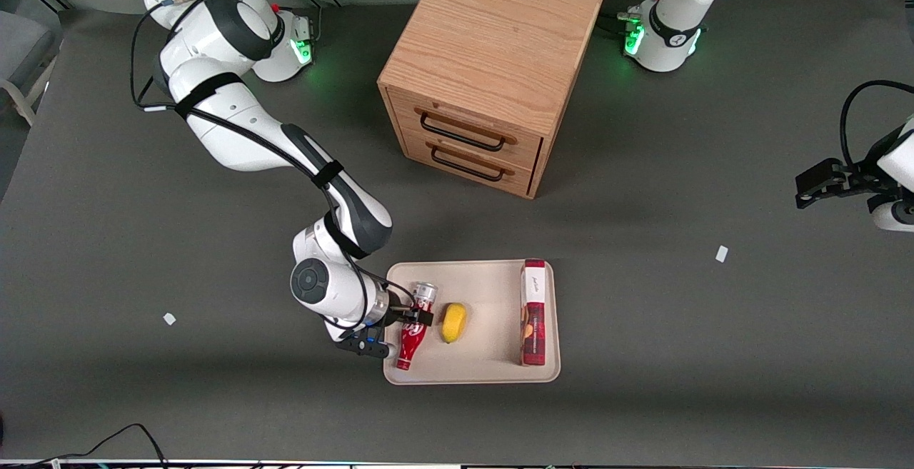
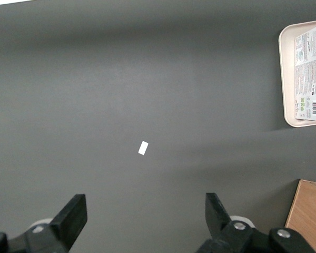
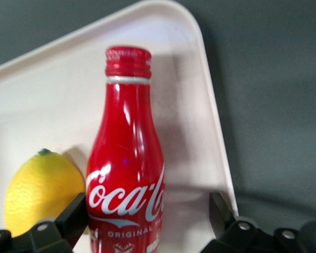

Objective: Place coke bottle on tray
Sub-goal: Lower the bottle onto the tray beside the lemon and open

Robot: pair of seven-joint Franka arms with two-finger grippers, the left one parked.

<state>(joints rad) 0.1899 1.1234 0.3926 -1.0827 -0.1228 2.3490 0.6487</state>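
Lying on its side in the lower middle of the front frame, the coke bottle [image 1: 414, 330] sits over the tray [image 1: 493, 362], right along the tray's edge toward the working arm's end of the table. The silvery wide end points up the frame toward the cabinet, and the red neck points at the front camera.

The gripper [image 1: 410, 318] comes in from off the tray edge and straddles the bottle around its middle. In the wrist view the coke bottle [image 3: 127, 174] fills the space between the two black fingers [image 3: 76, 211]. One finger is up against the bottle's side by the lettering, and the other stands off with a plain gap of tray [image 3: 200, 105] showing. So the jaws are spread, not clamping. The bottle's full weight is already on the tray.

Just beside the bottle, toward the tray's middle, there's a yellow lemon [image 1: 453, 323], close but not touching. A red-and-white box [image 1: 533, 312] lies along the tray's edge toward the parked arm's end.

A wooden drawer cabinet [image 1: 493, 62] stands in the upper middle of the frame, well apart from the tray. Two small white scraps [image 1: 722, 253] lie on the dark table [image 1: 678, 383].
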